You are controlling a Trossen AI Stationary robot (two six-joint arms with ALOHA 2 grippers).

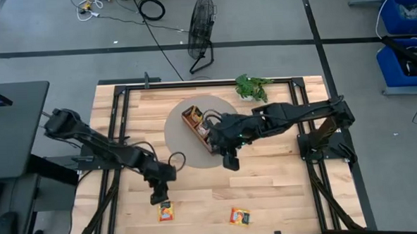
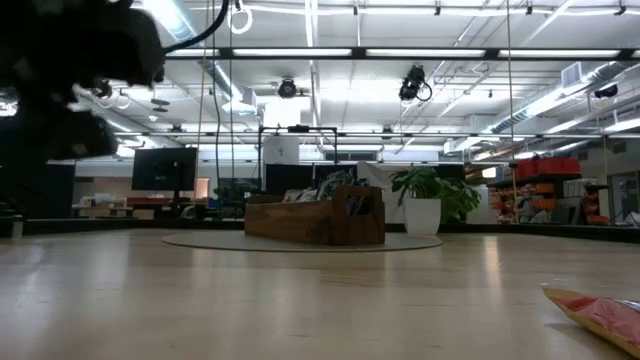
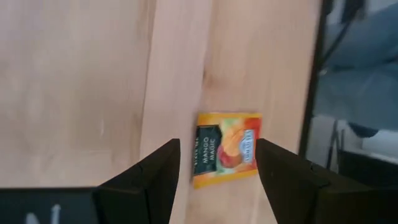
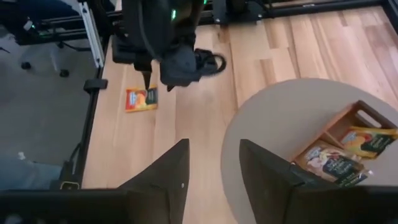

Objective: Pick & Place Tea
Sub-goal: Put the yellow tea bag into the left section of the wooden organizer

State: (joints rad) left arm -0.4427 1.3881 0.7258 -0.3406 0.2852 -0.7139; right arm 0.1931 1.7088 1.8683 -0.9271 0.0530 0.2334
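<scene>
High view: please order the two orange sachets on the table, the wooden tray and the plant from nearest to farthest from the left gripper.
1. Left orange sachet, directly beside the left gripper, at the near edge.
2. Right orange sachet, farther right along the same edge.
3. Wooden tray, on the round mat, mid-table.
4. Plant, at the far edge.

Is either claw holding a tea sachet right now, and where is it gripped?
Neither. The left claw stands open over the orange sachet on the table; the right claw holds nothing.

Bright, even ceiling lighting; left wrist view motion-blurred.
</scene>
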